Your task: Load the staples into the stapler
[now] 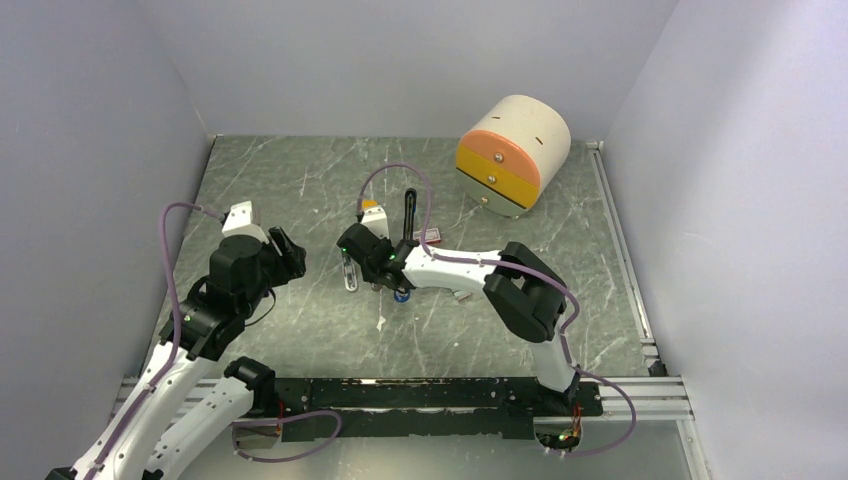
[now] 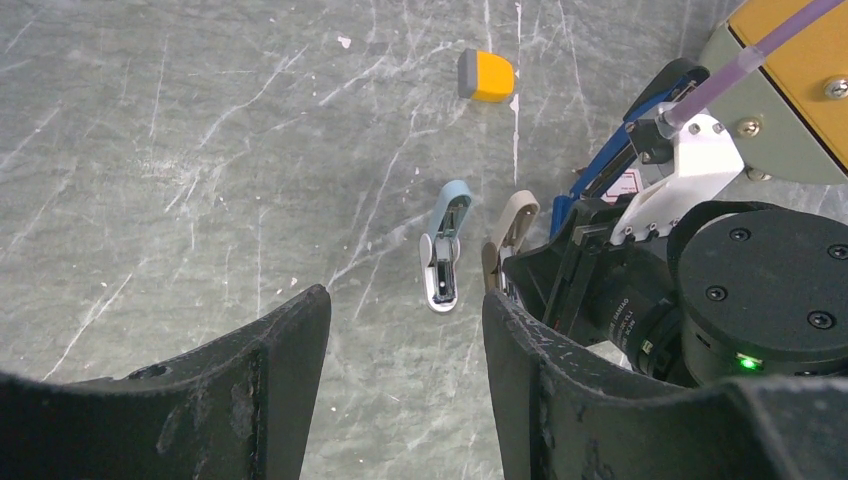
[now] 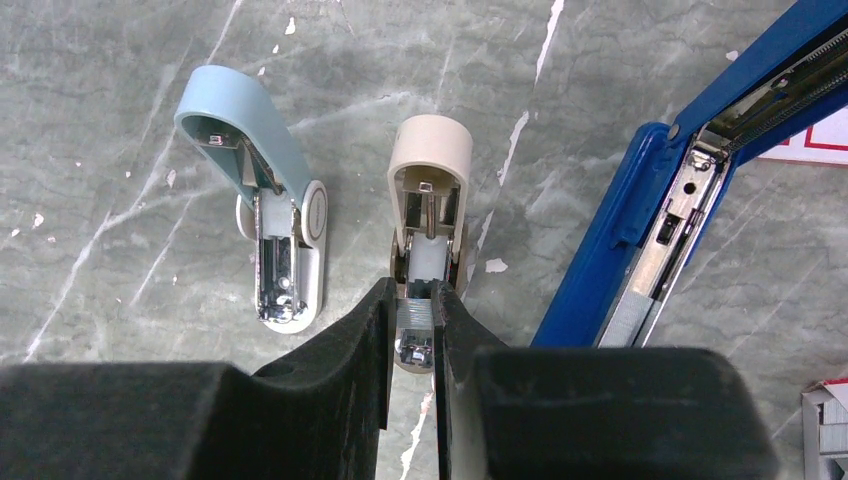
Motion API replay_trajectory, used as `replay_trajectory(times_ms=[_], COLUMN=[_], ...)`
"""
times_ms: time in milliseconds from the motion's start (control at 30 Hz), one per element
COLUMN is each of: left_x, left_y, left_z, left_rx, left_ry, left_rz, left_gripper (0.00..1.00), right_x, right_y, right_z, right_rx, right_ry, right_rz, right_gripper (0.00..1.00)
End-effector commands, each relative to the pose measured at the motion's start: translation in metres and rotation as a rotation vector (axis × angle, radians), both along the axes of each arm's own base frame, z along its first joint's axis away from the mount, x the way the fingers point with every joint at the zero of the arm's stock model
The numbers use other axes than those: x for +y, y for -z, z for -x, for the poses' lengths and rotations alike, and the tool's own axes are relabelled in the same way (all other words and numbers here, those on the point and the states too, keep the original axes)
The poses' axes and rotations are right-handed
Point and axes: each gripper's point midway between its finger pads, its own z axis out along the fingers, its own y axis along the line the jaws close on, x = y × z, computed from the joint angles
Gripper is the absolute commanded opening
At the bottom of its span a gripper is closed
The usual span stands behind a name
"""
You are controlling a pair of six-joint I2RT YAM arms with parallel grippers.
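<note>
My right gripper (image 3: 413, 296) is shut on a short silver ribbed strip of staples (image 3: 415, 314). It holds the strip over the open metal channel of the small beige stapler (image 3: 430, 150), which lies opened on the table. A light-blue mini stapler (image 3: 245, 130) lies open just left of it, and a big blue stapler (image 3: 640, 200) lies open on the right. My left gripper (image 2: 405, 312) hovers open and holds nothing, short of the light-blue stapler (image 2: 445, 245). In the top view the right gripper (image 1: 353, 262) points left over the small staplers.
An orange-yellow little block (image 2: 485, 75) lies beyond the staplers. A red-and-white box (image 1: 432, 237) sits by the blue stapler, and another grey staple block (image 3: 826, 428) lies at the right edge. A round drawer unit (image 1: 510, 155) stands at the back right.
</note>
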Motion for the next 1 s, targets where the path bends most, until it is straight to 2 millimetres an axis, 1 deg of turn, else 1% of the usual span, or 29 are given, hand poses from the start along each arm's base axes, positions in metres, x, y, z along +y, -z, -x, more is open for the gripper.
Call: replay_trajectory(times_ms=[0,400,500,633,833,967], left_x=[-0.003,-0.003,-0.004,-0.004,-0.004,-0.004], left_y=[-0.008,-0.006,-0.007,-0.007,-0.006,-0.006], left_z=[-0.002,-0.002,-0.002,-0.002,-0.002,-0.002], left_rx=[-0.021,-0.016,-0.016,-0.018,-0.015,-0.015], left_ry=[0.012,0.016,0.016,0.017,0.018,0.018], left_rz=[0.007,0.003,0.004,0.006,0.005,0.005], left_gripper=[0.62,0.62,0.62,0.62,0.62,0.62], right_x=[-0.001,-0.004,-0.007,-0.006,-0.004,-0.006], right_y=[0.010,0.019,0.019,0.014,-0.002,-0.004], right_z=[-0.004,-0.001,-0.001,-0.002,-0.003,-0.003], right_rx=[-0.004,0.019,0.018,0.009,-0.011,-0.017], right_ry=[0.007,0.003,0.009,0.008,0.006,0.014], right_rz=[0.006,0.019,0.023,0.012,-0.026,-0.029], right_gripper=[0.20,0.20,0.20,0.20,0.20,0.20])
